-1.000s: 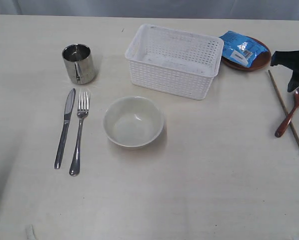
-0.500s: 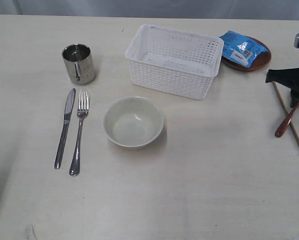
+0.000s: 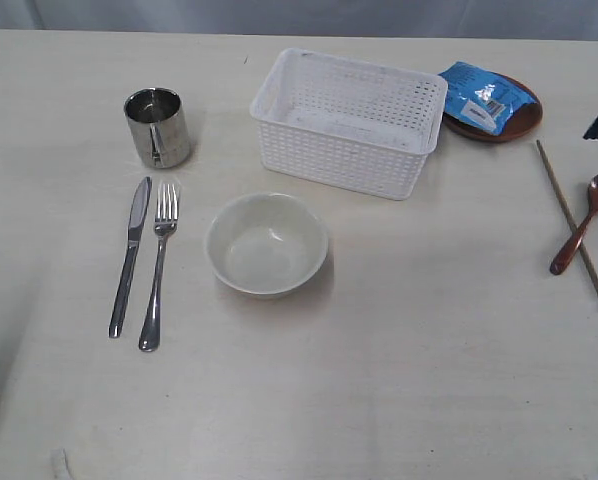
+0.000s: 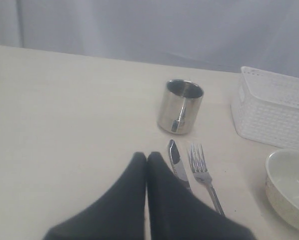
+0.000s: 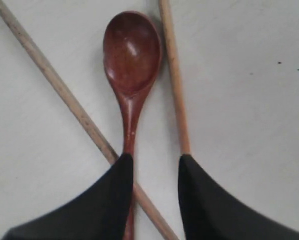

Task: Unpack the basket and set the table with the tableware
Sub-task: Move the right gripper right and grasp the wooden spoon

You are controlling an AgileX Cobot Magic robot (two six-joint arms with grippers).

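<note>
Nearest me, the place setting on the left of the table (image 3: 399, 400) looks done: the steel knife (image 3: 130, 257) and fork (image 3: 159, 265) lie side by side, just apart, with the cream bowl (image 3: 267, 243) to their right and the steel cup (image 3: 157, 127) upright beyond them. My left gripper (image 4: 147, 156) is raised, with the knife in front of it, with its fingers pressed together, holding nothing.

My work, as I read it, is at the right edge. The right gripper (image 5: 155, 159) hangs over the wooden spoon (image 5: 132, 55) with its fingers partly spread and empty, bare tabletop showing between them. The spoon lies between two chopsticks. Its handle crosses the slanted chopstick (image 5: 59, 85) under one finger, and the straighter chopstick (image 5: 174, 75) runs just beside the bowl of the spoon.

To do this well I would close on the spoon's neck, clear of that crossing, square across the thin handle. Then I would lift straight up so neither stick gets dragged. I cannot tell which piece lies on top at the crossing, so I would go slowly.

Farthest back, the white basket (image 3: 347, 120) looks empty. Just to its right the brown wooden plate (image 3: 504, 128) carries a blue snack packet (image 3: 487, 95).
</note>
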